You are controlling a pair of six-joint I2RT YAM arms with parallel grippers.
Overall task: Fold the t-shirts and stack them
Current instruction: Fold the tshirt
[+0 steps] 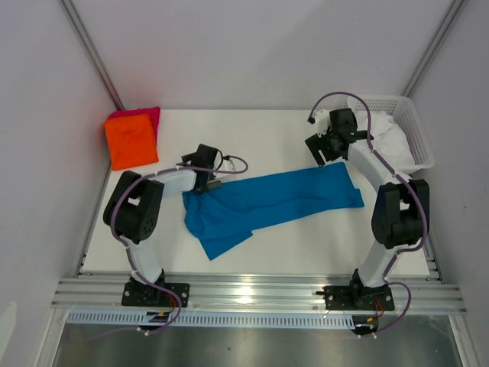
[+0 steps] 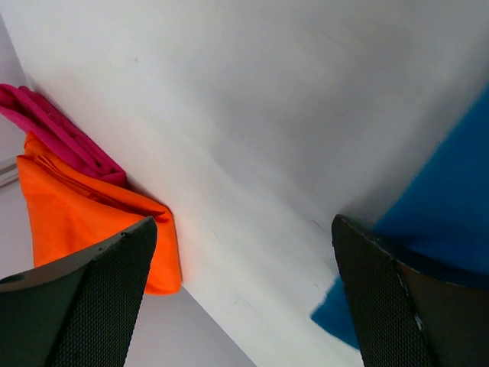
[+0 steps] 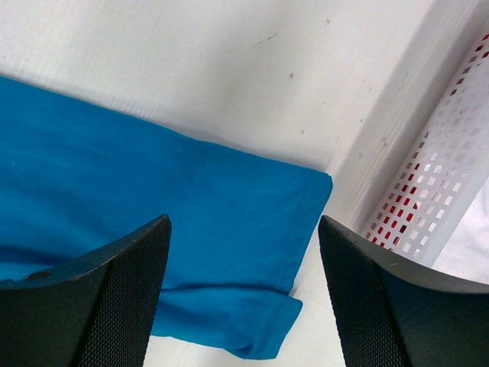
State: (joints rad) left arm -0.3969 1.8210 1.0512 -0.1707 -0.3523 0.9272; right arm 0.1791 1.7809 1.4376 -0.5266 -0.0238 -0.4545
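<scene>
Top external view. A: Where's the blue shirt (image 1: pixel 267 202)?
B: Mid-table, sprawled. Looks soft, light: I'd pinch corners. Left gripper (image 2: pixel 244 225) at its ten o'clock, right gripper (image 3: pixel 244 222) at one o'clock, both jaws apart, empty. Orange shirt (image 1: pixel 131 141) folded, far ten o'clock.

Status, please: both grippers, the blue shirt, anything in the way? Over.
Left gripper open, empty, at left end of blue shirt; right gripper same, at right end. Shirt spread out, folding unfinished. Orange shirt on pink shirt, far left. Path clear.
</scene>
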